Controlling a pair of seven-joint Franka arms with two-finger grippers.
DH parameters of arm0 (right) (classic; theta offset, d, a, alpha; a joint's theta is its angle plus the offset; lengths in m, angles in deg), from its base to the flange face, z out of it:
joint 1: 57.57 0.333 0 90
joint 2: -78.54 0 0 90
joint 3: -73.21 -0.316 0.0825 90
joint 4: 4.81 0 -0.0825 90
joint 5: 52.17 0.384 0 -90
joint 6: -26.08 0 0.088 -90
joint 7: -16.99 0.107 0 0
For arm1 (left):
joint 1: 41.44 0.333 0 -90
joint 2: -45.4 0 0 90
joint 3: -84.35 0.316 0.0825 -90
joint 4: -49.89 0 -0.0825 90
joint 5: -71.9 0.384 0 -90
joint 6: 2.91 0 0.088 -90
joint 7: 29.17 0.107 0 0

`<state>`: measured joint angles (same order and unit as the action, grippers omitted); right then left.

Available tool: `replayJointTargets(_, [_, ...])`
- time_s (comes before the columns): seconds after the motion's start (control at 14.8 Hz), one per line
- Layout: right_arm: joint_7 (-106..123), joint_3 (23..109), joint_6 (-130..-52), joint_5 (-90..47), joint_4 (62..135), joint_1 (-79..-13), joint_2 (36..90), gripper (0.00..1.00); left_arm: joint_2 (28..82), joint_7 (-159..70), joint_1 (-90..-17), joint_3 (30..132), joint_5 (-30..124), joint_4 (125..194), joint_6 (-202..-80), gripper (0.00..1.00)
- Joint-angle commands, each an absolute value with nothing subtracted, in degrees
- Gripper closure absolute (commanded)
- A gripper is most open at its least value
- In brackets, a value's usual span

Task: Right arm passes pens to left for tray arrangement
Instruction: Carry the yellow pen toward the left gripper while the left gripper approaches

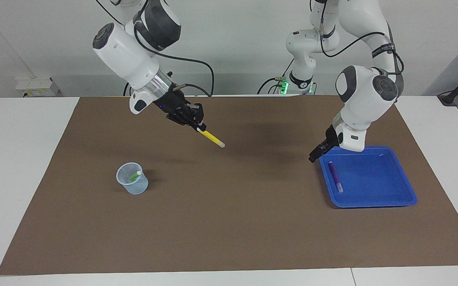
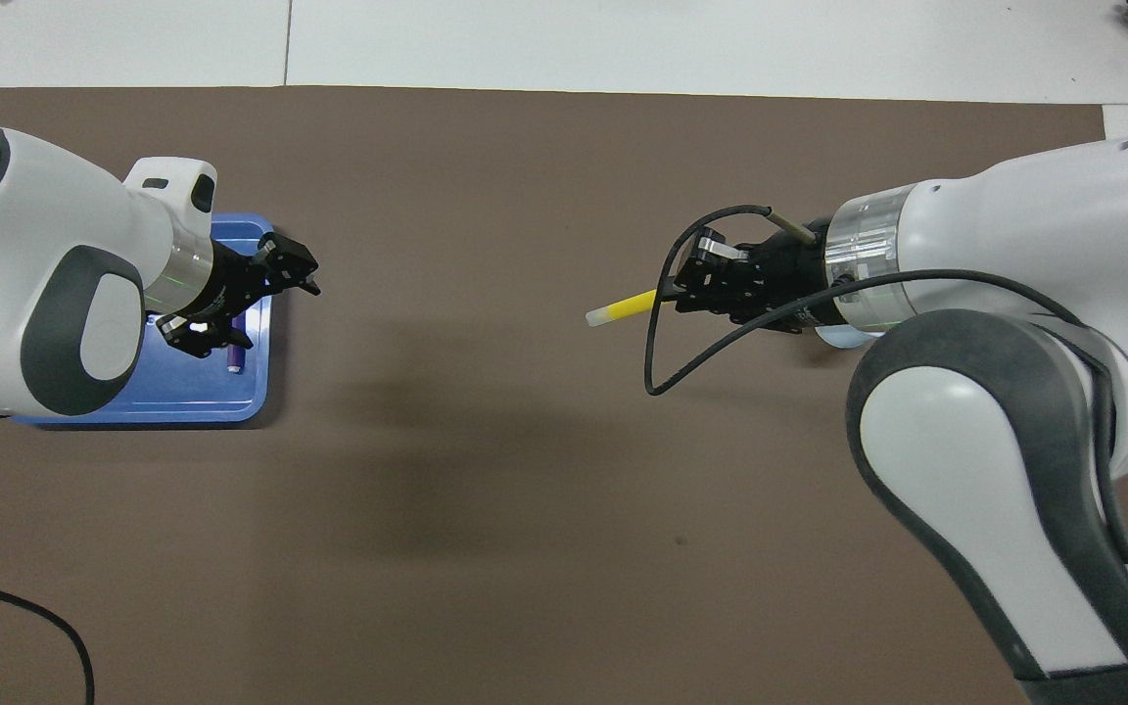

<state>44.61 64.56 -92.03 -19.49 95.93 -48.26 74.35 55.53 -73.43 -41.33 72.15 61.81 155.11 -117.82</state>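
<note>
- The yellow pen (image 1: 211,138) is up in the air over the mat, pinched at one end by my right gripper (image 1: 199,128); the rest of its length sticks out slanting downward, toward the left arm's end of the table.
- I judge the pen light, stiff and smooth. Held at one end it could swivel in the grip if nudged, so I would take it on the yellow barrel near the middle, not on the whitish tip.
- The free barrel leaves room for a second hold clear of the right gripper's fingertips.
- The purple pen (image 1: 335,177) lies flat in the tray (image 1: 384,198), along the rim on the side toward the right arm's end. Nothing touches it.
- The green pen (image 1: 135,174) stands slanted in the cup (image 1: 132,183), which sits on the mat toward the right arm's end of the table.
- My left gripper (image 1: 315,153) is spread wide and empty, over the middle of the tray's rim on the side toward the right arm, pointing toward the middle of the table. In the overhead view its two fingers (image 2: 298,266) stand clearly apart.
- The two grippers are well apart, with bare mat (image 1: 229,222) between them.
- As I read it, one pen is placed, one is on its way to the handover, and one waits in the cup.
</note>
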Motion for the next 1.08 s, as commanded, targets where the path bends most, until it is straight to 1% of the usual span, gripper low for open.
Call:
replayJointTargets(0.0, [47.6, 64.5, -95.1, -18.0, 96.7, -46.3, 74.1, 1.0, 55.1, -84.4, -44.5, 72.8, 60.0, 153.7, -117.1, 0.0])
replayJointTargets(0.34, [49.7, 64.5, -97.6, -18.0, 96.7, -44.3, 73.0, 1.0, 55.3, -110.2, -50.0, 72.2, 56.5, 151.6, -121.4, 0.0])
replayJointTargets(0.74, [49.7, 64.5, -97.8, -18.0, 97.0, -43.8, 73.0, 1.0, 55.9, -137.6, -60.0, 72.2, 56.0, 150.9, -130.3, 0.0])
replayJointTargets(1.02, [49.6, 64.5, -97.8, -18.0, 97.1, -43.8, 73.0, 1.0, 56.1, -145.2, -64.0, 72.1, 56.0, 151.1, -134.5, 0.0])
